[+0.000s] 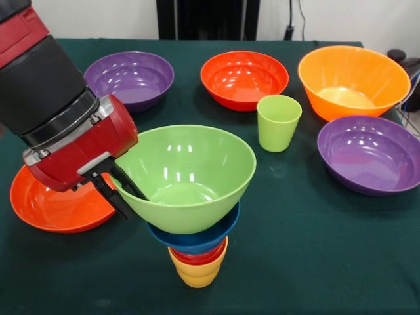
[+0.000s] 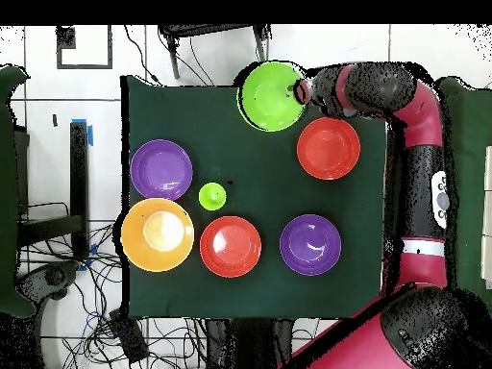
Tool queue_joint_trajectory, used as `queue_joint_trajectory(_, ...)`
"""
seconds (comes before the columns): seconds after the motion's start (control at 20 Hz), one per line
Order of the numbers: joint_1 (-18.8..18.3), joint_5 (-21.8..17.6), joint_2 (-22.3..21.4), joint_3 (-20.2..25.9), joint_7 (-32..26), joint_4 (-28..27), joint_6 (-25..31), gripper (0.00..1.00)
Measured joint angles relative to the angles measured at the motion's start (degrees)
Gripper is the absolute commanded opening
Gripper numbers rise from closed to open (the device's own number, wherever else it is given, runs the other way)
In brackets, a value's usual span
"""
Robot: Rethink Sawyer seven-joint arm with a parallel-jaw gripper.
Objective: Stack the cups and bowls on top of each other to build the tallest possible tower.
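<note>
Tower of glossy plastic stands near the table's front edge: yellow cup, red cup, blue bowl, wide green bowl on top. Black gripper pinches that bowl's rim; a light green cup and five other bowls look unstacked

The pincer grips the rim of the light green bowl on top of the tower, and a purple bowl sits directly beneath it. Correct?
Not quite. In the front view the pincer grips the light green bowl, but a blue bowl sits directly beneath it.
</note>
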Motion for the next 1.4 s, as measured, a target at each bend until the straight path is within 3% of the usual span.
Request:
queue_joint_trajectory(0.95, 3.14, 3.2, -0.59, -2.72, 0.0, 0.01, -0.04, 0.0)
queue_joint_trajectory(1.0, 3.6, 3.98, -0.59, -3.59, 0.0, 0.01, -0.02, 1.0)
queue_joint_trajectory(1.4, 4.7, 4.68, -0.58, -4.33, 0.0, -0.86, -0.02, 1.0)
